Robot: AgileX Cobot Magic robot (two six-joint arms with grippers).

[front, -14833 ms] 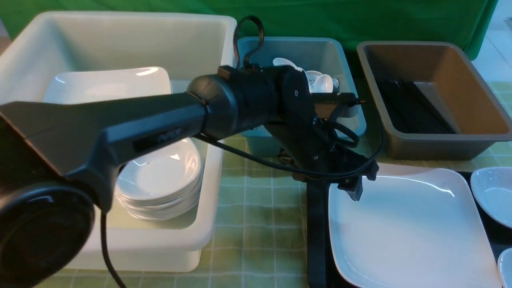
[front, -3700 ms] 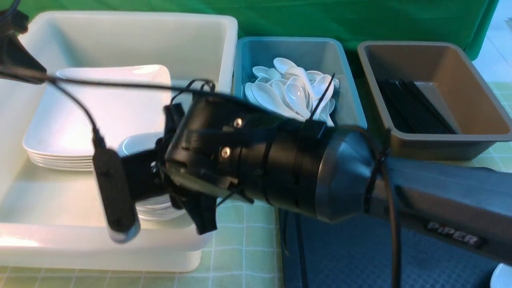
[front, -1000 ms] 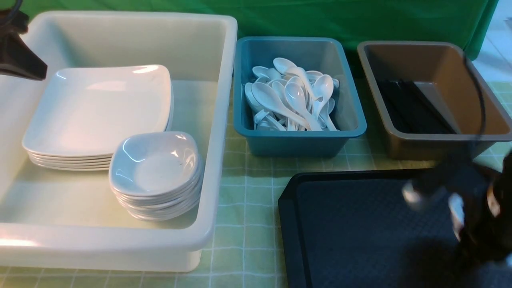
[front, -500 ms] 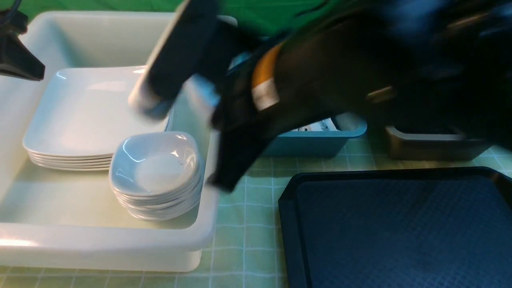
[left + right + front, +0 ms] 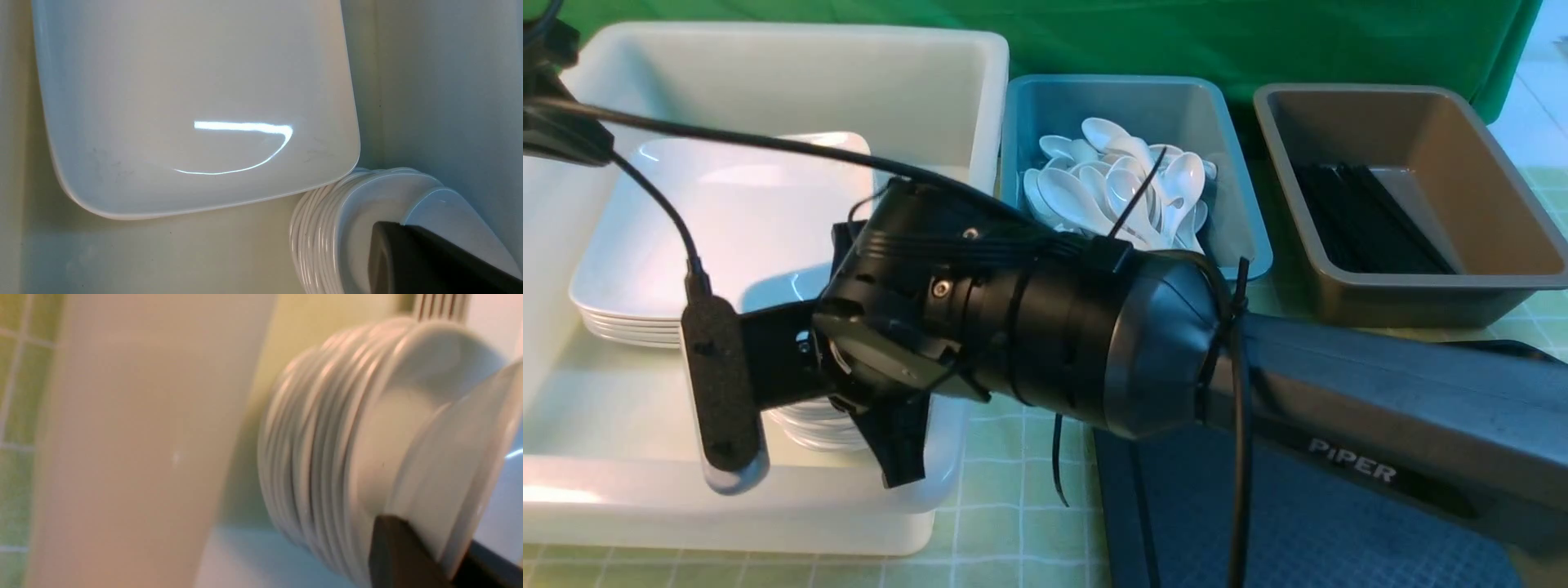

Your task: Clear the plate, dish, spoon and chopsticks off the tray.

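Observation:
My right gripper [image 5: 882, 425] reaches across into the white bin [image 5: 768, 73] and is shut on the rim of a small white dish [image 5: 457, 457]. It holds the dish tilted, just above a stack of like dishes [image 5: 318, 457]. A pile of large white plates [image 5: 743, 212] lies beside that stack. My left gripper [image 5: 572, 143] hangs shut at the bin's far left corner, holding nothing. Little of the black tray [image 5: 1176, 523] shows under my right arm, and that part is bare. White spoons [image 5: 1094, 188] fill the teal tub, and black chopsticks [image 5: 1364, 220] lie in the brown tub.
The teal tub [image 5: 1233, 229] and brown tub [image 5: 1527, 261] stand side by side behind the tray on a green checked cloth [image 5: 1013, 506]. The bin's tall white wall [image 5: 135, 437] rises close beside the dish stack. My right forearm [image 5: 1380, 408] spans the scene's middle.
My right arm has swung from over the tray at the right across to the white bin, bringing a dish above the stack. My left arm has stayed still.

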